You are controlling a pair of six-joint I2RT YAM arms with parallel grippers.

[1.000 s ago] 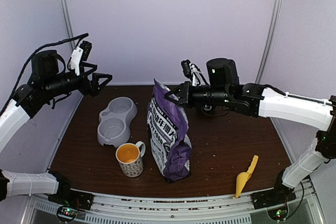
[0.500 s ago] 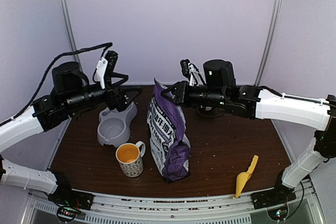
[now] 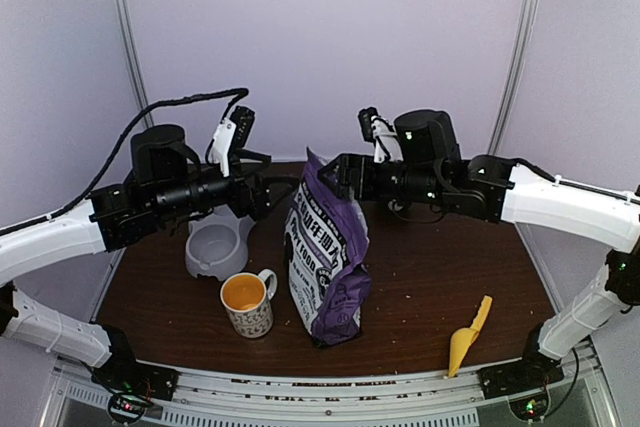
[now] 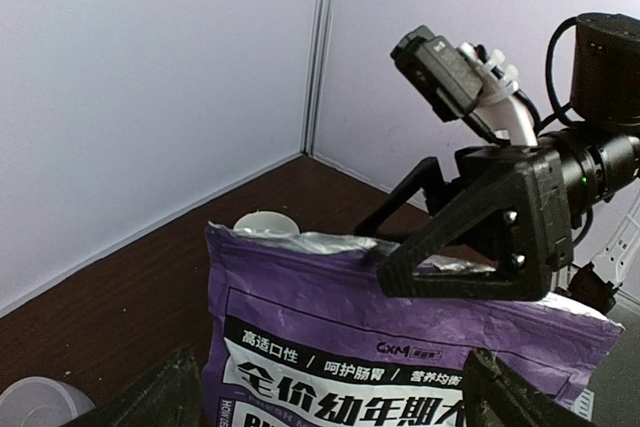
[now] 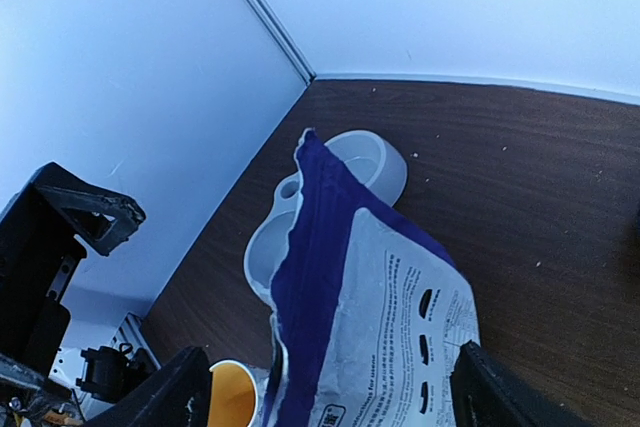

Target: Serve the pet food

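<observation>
The purple puppy food bag [image 3: 325, 257] stands upright mid-table with its top torn open. The pet food itself is hidden inside it. My right gripper [image 3: 336, 175] hovers at the bag's top edge, open, with nothing in it. My left gripper [image 3: 270, 194] is open too, just left of the bag's top, apart from it. In the left wrist view the bag's top [image 4: 400, 317] fills the space between my open fingers [image 4: 150, 397], with the right gripper [image 4: 470, 242] astride its rim. The right wrist view looks down on the bag [image 5: 370, 287] between its fingers [image 5: 165, 392].
A grey double bowl [image 3: 215, 242] lies left of the bag, under the left arm. An orange-lined patterned mug [image 3: 247, 302] stands at the front left. A yellow scoop [image 3: 468, 335] lies at the front right edge. Purple walls close the back and sides.
The right gripper has opened and let go of the bag's top. The left arm has swung right and forward, up close to the bag. The bag's top has shifted slightly right.
</observation>
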